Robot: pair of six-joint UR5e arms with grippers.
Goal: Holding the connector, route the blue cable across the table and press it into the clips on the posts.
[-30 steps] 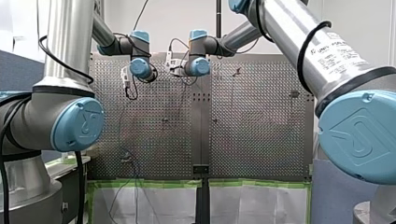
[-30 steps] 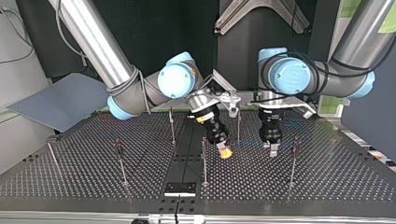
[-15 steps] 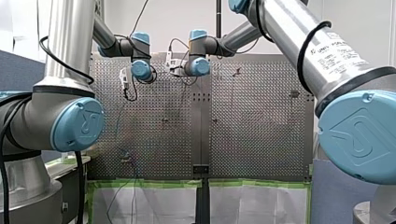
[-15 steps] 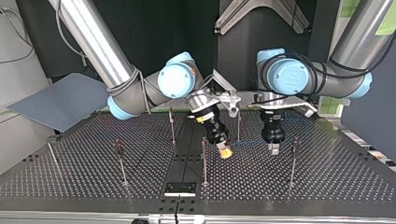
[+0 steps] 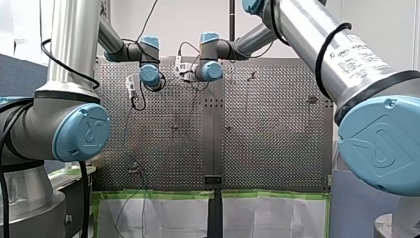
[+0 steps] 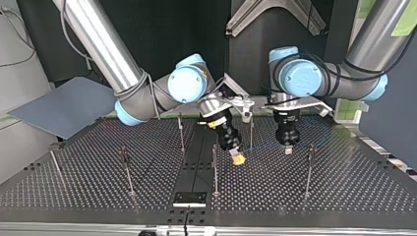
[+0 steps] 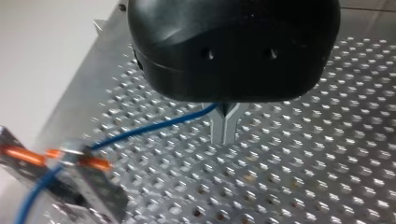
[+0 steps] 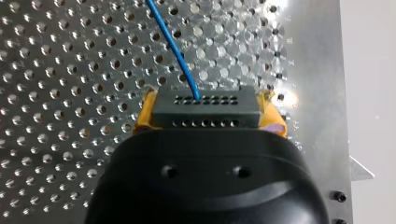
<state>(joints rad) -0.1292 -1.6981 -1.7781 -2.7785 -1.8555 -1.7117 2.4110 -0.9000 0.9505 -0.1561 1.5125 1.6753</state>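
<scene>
Right wrist view: my right hand covers the connector's near part; blue cable cut off at the frame edge.
Left wrist view: post blurred and cropped; cable vanishes behind my left hand.
Front view: cable too thin to trace.

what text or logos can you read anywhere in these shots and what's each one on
"UNIVERSAL ROBOTS" (only partly legible, so a best guess): heading of the white label on my right arm, front view.
Smaller lines on that label: too blurred to read.
Embossed logo, letters unclear: left arm's blue joint cap and right arm's blue joint cap.
Top and wrist views: no text.
</scene>
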